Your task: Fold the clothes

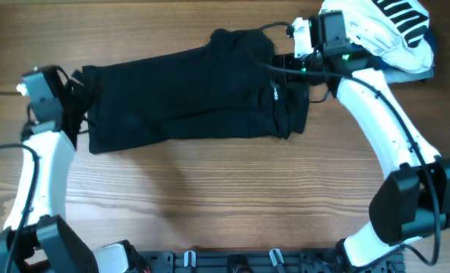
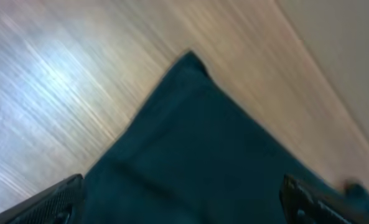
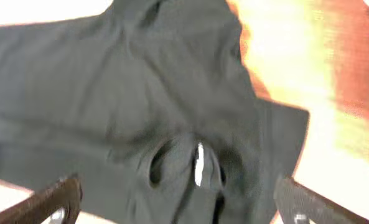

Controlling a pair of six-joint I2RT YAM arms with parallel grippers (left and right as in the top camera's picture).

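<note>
Lying across the far middle of the brown wooden bench point(image 1: 225, 205), the large plain black soft fabric garment point(image 1: 179, 98) runs as a long band from left to right. It looks already narrowed lengthwise. Its right end is bunched and creased around a small white label point(image 1: 275, 92). The left pincer point(image 2: 187, 202) hangs over the left end with its fingers wide apart and nothing between them; below it a pointed corner of the cloth lies flat on the wood. The right pincer point(image 3: 181, 200) hangs over the right end, also spread wide and empty, with the label just beneath it.

The cloth looks light and limp, with no stiffness of its own, so it will likely sag between two holds and drag or slide over the smooth wood. A lifted edge will probably shed its lower layers unless all are pinched together. The flat left corners seem the better place to take hold; the right end is thick and rumpled. A crumpled white garment with black stripes point(image 1: 384, 26) sits at the far right, beside the right arm
</note>
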